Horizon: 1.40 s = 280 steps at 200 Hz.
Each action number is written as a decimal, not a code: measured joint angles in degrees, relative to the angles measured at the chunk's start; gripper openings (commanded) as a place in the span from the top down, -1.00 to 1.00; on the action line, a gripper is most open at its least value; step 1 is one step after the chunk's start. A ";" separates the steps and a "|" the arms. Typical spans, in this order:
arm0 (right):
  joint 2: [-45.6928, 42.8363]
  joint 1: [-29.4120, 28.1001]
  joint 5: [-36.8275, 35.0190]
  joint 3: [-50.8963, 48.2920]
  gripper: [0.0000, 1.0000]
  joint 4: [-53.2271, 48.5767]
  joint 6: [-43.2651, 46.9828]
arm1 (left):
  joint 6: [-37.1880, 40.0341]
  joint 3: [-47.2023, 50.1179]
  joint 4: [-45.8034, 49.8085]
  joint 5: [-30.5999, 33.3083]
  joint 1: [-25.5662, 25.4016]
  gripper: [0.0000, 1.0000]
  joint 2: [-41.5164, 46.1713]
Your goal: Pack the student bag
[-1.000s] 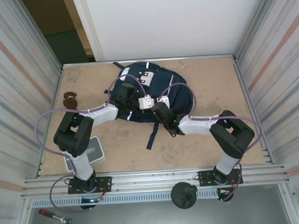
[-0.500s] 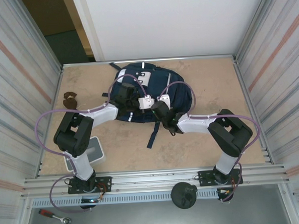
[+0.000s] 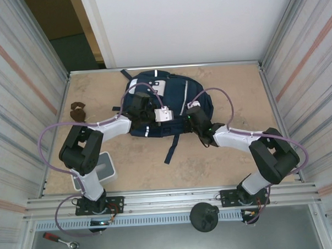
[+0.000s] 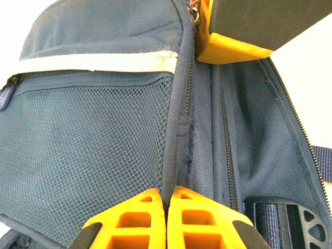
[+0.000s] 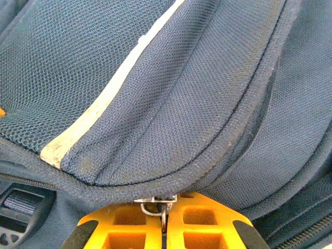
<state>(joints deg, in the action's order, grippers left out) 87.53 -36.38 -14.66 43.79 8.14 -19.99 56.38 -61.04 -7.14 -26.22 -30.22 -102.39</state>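
Top external: the large navy-blue fabric backpack with white patch and pale stripes, i.e. the student bag (image 3: pixel 173 96), lies flat on the tan tabletop (image 3: pixel 236 94), at the far middle, a loose strap trailing toward the near edge. Both arms reach in over it. The left gripper (image 3: pixel 149 110) sits on the bag's left half and the right gripper (image 3: pixel 192 113) on its right half, close together; jaw state is not readable from above. A small brown object (image 3: pixel 76 111) lies apart at the left edge of the table. Left wrist: the left gripper (image 4: pixel 166 199) has its yellow fingers pressed together on a raised seam of the student bag (image 4: pixel 93 140), beside a mesh pocket. The right gripper's yellow finger (image 4: pixel 228 44) shows at the far end of the same seam. Right wrist: the right gripper (image 5: pixel 165 210) is pinched closed on the small metal zip pull (image 5: pixel 157 205), just under a fold of the student bag (image 5: pixel 192 98).
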 measured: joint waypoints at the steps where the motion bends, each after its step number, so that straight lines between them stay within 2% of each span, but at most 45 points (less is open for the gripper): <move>1: -0.09 0.15 0.31 0.00 1.00 -0.04 0.04 | 0.02 0.00 0.00 0.00 0.00 1.00 0.07; 65: -2.84 6.45 14.75 0.00 1.00 -3.17 5.22 | 0.39 0.00 0.83 -1.33 0.00 1.00 0.52; 109: -5.18 7.50 18.93 -1.27 1.00 -4.68 7.48 | 0.37 0.00 2.12 -2.75 0.00 1.00 0.70; 114: -5.66 7.54 19.32 -1.55 1.00 -4.85 7.69 | 0.35 0.00 2.38 -2.95 -0.02 0.95 0.72; 126: -6.93 7.56 20.55 -2.21 1.00 -5.27 8.15 | 0.28 0.00 2.89 -3.63 -0.02 0.62 1.03; 148: -8.63 8.41 21.88 -2.97 1.00 -6.67 8.22 | -0.87 0.00 4.70 -3.41 0.26 0.26 2.32; 171: -9.27 9.27 22.91 -3.21 1.00 -7.67 6.95 | -1.05 0.09 5.70 -2.47 -0.55 -0.03 4.11; 204: -9.35 8.72 24.35 -3.21 1.00 -7.78 4.94 | -0.11 0.04 5.73 0.68 -5.81 -0.11 5.20; 232: -9.68 6.56 25.57 -3.21 1.00 -7.85 3.65 | 0.94 -1.86 7.02 2.62 -9.01 0.03 3.69; 239: -9.68 5.99 25.99 -3.21 1.00 -7.85 3.50 | 1.09 -2.67 7.02 3.17 -9.31 0.19 2.91; 261: -9.84 4.79 26.45 -3.21 1.00 -8.28 3.48 | 1.97 -4.59 7.32 4.42 -9.40 0.98 0.85; 280: -10.78 4.76 24.02 -3.21 1.00 -9.55 3.45 | 2.60 -4.66 7.32 4.07 -9.29 1.00 0.74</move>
<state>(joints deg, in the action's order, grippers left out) 76.75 -31.62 9.37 40.58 -1.41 -16.53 58.98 -65.69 0.19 -22.15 -39.51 -101.65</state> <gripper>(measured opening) 0.067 0.044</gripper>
